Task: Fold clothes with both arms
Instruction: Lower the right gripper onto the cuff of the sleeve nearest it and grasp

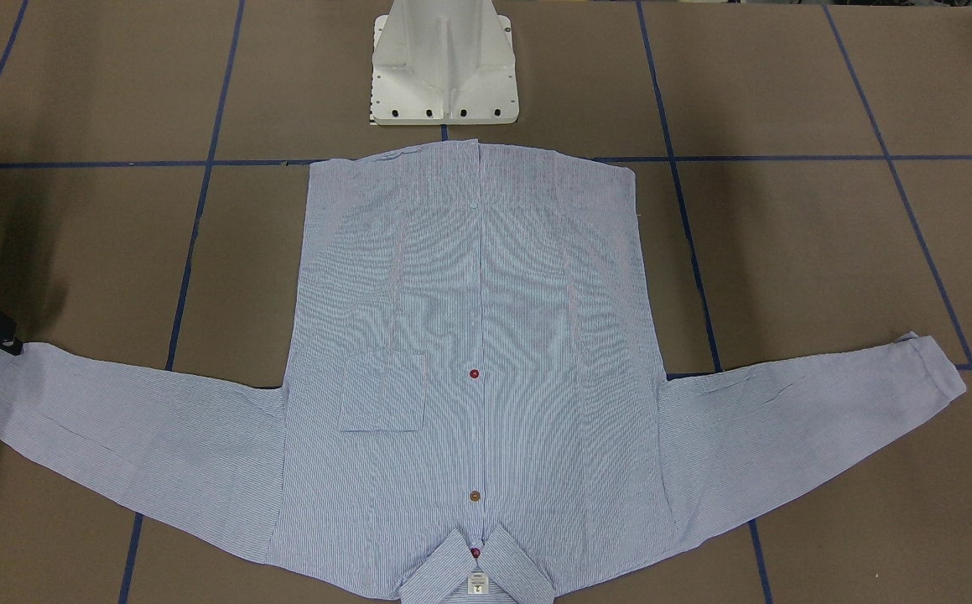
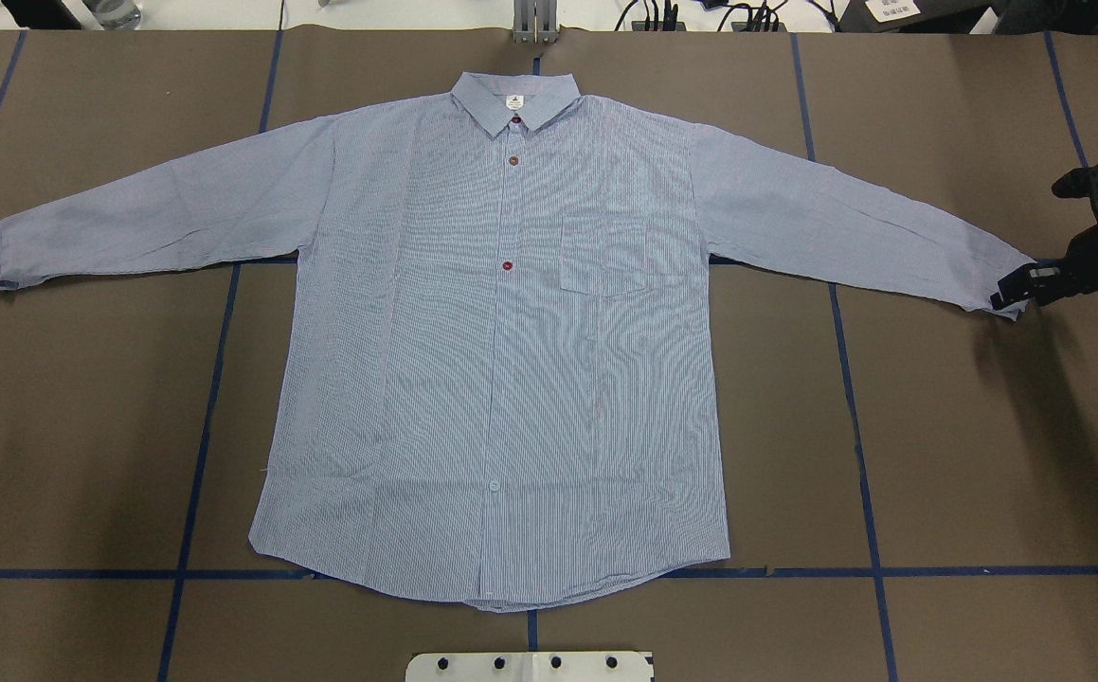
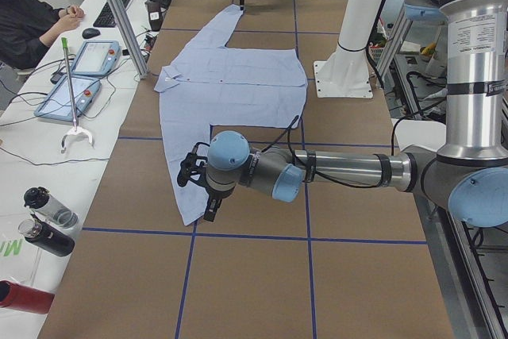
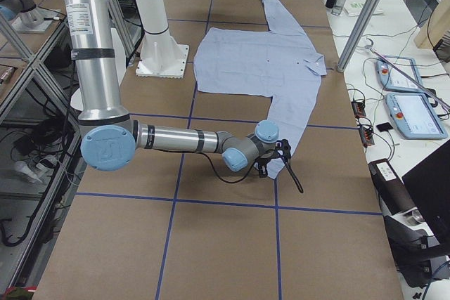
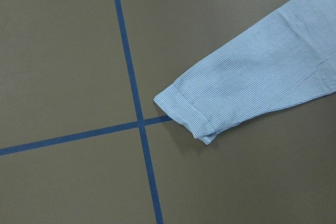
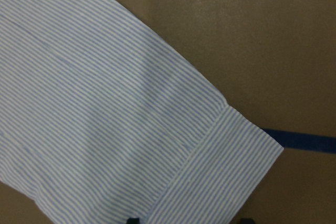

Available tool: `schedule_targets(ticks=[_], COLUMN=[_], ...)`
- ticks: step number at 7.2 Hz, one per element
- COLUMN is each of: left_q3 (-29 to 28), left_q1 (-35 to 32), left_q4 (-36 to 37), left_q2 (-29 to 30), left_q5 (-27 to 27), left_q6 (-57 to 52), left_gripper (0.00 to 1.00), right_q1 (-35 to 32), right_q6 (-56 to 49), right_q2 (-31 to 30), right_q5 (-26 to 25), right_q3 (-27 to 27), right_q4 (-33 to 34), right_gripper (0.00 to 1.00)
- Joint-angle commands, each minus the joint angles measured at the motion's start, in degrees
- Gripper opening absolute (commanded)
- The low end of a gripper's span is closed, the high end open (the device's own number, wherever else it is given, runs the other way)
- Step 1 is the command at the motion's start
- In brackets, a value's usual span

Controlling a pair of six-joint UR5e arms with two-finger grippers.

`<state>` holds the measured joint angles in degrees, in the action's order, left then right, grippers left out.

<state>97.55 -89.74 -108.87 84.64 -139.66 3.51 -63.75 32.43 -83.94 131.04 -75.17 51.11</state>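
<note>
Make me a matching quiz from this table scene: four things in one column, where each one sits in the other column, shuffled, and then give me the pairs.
Things:
1. collar
2. chest pocket
3. right tool
4. pedestal base

Places:
A. just past the hem
B. at a sleeve cuff
C. end of the shirt farthest from the robot
D. level with a dark red button

Pairs: 1-C, 2-D, 3-B, 4-A
</note>
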Motion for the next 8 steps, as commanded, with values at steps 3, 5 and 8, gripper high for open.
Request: schedule_targets(ticks=[3,5,8], left_q3=[0.8,0.8,0.8], left_q1=[0.0,0.0,-0.1], left_q4=[0.1,0.1,0.1], left_q2=[-0.4,-0.4,-0.4], left_q5=[0.0,0.0,0.0], left_q6=[0.0,0.0,0.0], left_gripper=[0.99,0.99,0.99], right_q1=[0.3,0.0,-1.5], right_q6=[-0.1,-0.3,-0.7], right_q2=[0.0,-0.3,-0.8], right_q5=[-0.2,-0.1,0.7], right_q3=[-0.1,-0.9,-3.0], right_q4=[0.0,0.0,-0.5], right_gripper=[0.21,0.06,0.0])
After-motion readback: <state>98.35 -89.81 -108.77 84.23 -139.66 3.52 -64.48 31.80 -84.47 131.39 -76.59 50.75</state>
